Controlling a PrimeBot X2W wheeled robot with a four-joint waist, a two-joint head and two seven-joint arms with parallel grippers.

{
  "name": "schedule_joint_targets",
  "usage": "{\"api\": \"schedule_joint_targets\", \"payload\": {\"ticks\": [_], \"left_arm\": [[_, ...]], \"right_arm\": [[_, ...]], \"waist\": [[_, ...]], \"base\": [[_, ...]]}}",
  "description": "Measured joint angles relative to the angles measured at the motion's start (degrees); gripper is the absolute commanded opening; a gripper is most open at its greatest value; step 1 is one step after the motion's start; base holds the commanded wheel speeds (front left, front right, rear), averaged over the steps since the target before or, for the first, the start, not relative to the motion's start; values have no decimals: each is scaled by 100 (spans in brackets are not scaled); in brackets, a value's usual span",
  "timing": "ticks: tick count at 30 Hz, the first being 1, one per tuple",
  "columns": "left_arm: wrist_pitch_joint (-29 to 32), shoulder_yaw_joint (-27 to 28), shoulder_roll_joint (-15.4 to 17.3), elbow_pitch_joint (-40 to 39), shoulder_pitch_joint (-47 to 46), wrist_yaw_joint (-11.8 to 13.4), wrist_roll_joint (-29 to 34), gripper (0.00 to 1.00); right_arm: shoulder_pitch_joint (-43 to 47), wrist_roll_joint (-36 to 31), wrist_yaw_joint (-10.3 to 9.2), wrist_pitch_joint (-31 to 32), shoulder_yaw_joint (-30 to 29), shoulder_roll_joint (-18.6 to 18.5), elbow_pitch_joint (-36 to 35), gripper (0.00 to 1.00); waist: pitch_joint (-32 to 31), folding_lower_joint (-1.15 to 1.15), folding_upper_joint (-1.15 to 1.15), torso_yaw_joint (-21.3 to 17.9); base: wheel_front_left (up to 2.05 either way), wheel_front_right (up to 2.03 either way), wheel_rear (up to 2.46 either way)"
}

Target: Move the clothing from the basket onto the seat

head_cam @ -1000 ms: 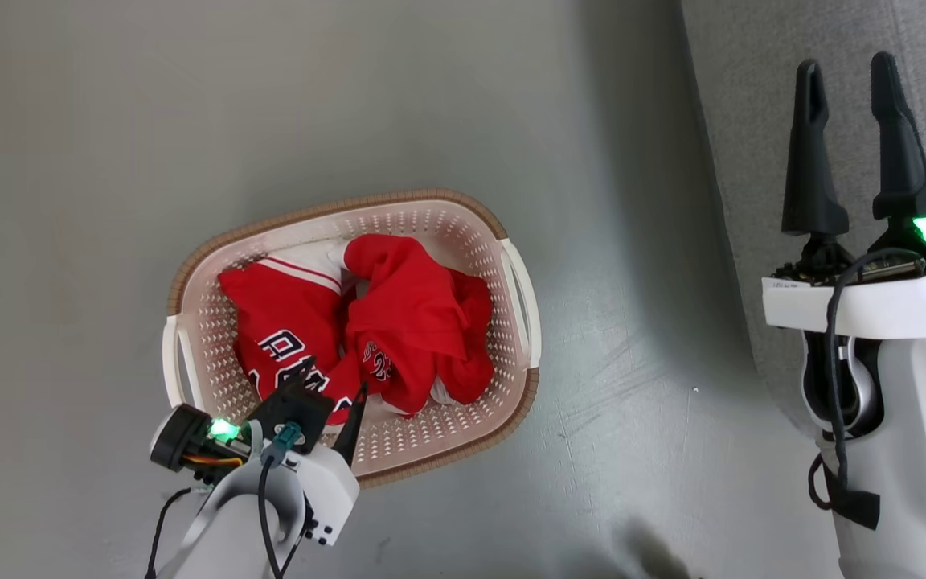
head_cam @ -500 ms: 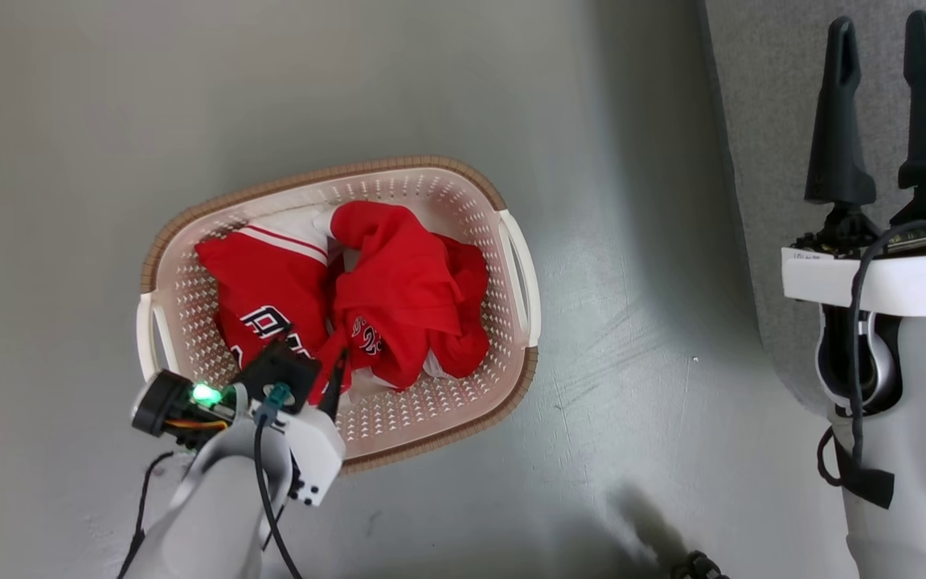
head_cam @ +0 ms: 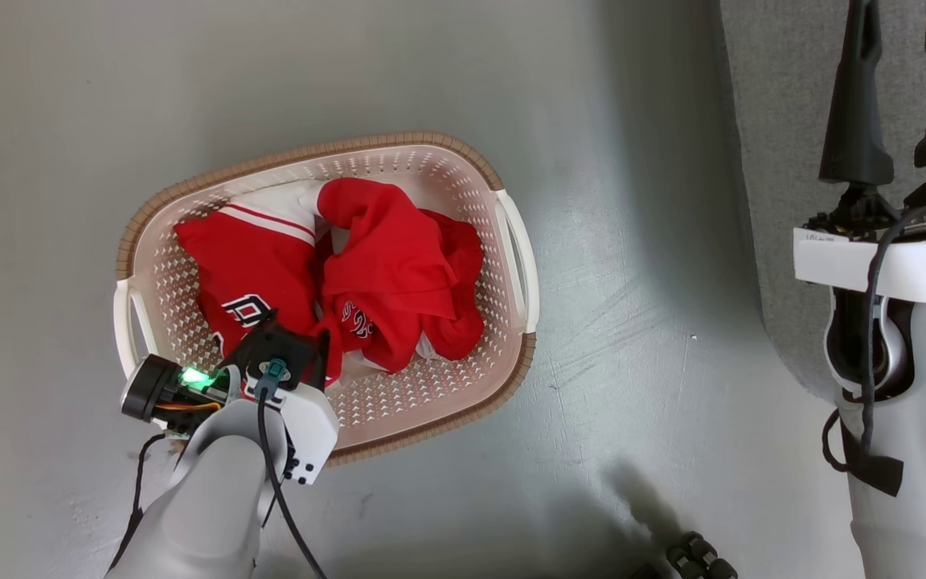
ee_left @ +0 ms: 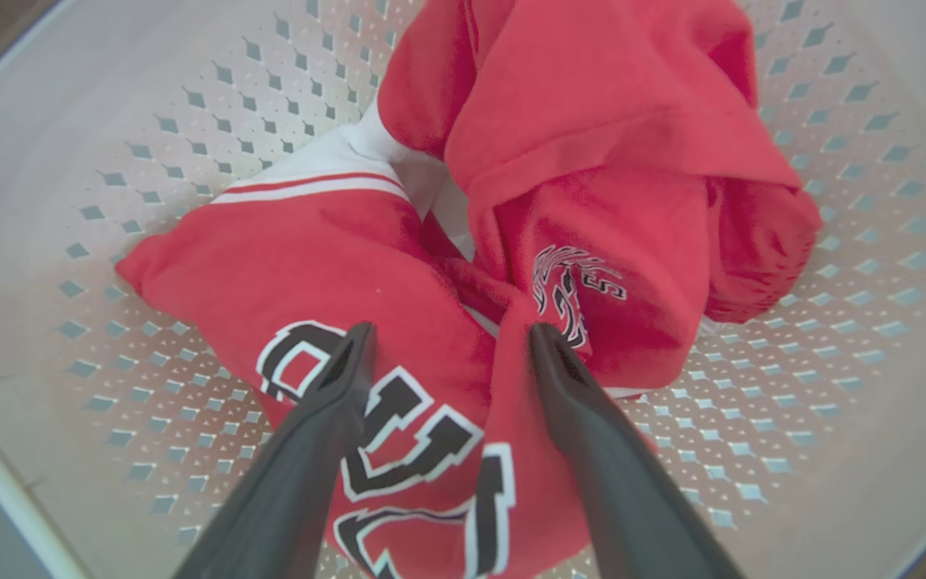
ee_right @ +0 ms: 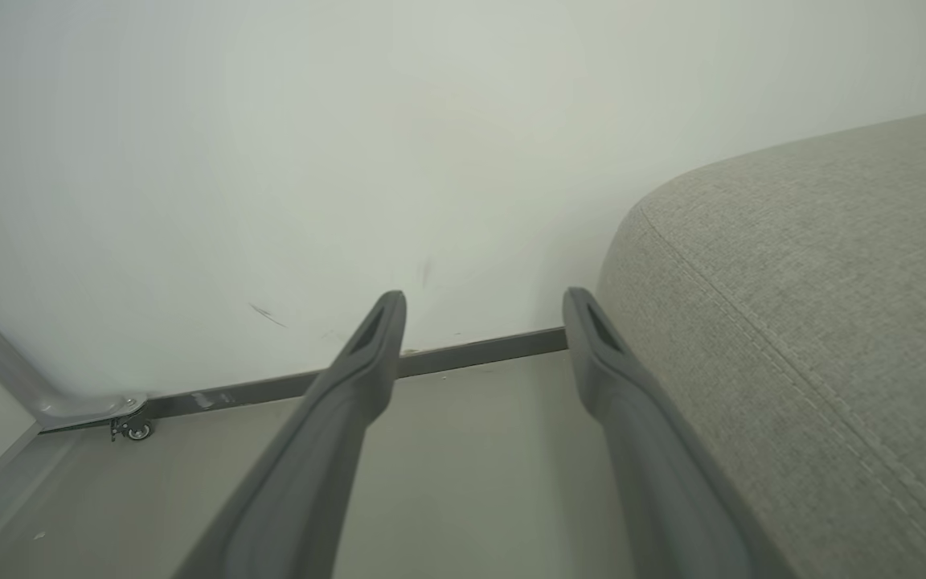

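Observation:
Crumpled red clothing with white panels and black-and-white lettering lies in the oval cream basket on the floor. My left gripper reaches down into the basket at its near left side. In the left wrist view it is open, with a fold of the red clothing between its two fingers, against the perforated basket wall. My right gripper is open and holds nothing, up at the right beside the grey seat. In its wrist view it points at a wall, the seat to its right.
Grey floor lies between the basket and the seat. A dark wheeled part shows at the bottom edge. In the right wrist view a grey metal frame with a small caster stands at the left edge.
The head camera has shifted, so the whole picture has moved. My left gripper has sunk a little further onto the clothing in the basket, still open. The right gripper stays open.

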Motion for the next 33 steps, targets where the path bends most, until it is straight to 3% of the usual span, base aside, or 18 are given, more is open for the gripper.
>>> {"api": "schedule_joint_targets", "payload": {"ticks": [1,5,7,8,9,10,11,33], "left_arm": [[26,-2,-10,41,-30,25,0,86],[107,3,-15,181,-101,111,1,86],[126,1,-15,237,-146,124,1,77],[126,0,-18,253,-168,126,1,47],[126,-4,-22,268,-188,141,2,33],[126,-4,-29,286,-205,142,2,10],[125,-12,-34,303,-225,142,2,0],[-79,213,-155,-257,-438,166,-357,0]], "right_arm": [[-25,0,0,0,-3,0,-8,100],[-27,0,0,-1,-14,0,-20,100],[-27,0,0,-1,-13,0,-20,100],[-27,0,0,0,-12,0,-20,100],[-27,0,0,-1,-13,0,-20,100],[-27,0,0,-1,-13,0,-19,100],[-27,0,0,-1,-14,0,-19,100],[-139,-64,0,-1,-84,-2,74,100]], "waist": [[17,0,0,0],[67,0,0,5],[86,0,0,7],[94,0,0,7],[99,0,0,8],[100,0,0,9],[99,0,0,10],[-153,0,0,197]], "base": [[0,0,0],[0,0,0],[0,0,0],[0,0,0],[0,0,0],[0,0,0],[0,0,0],[0,0,0]]}}
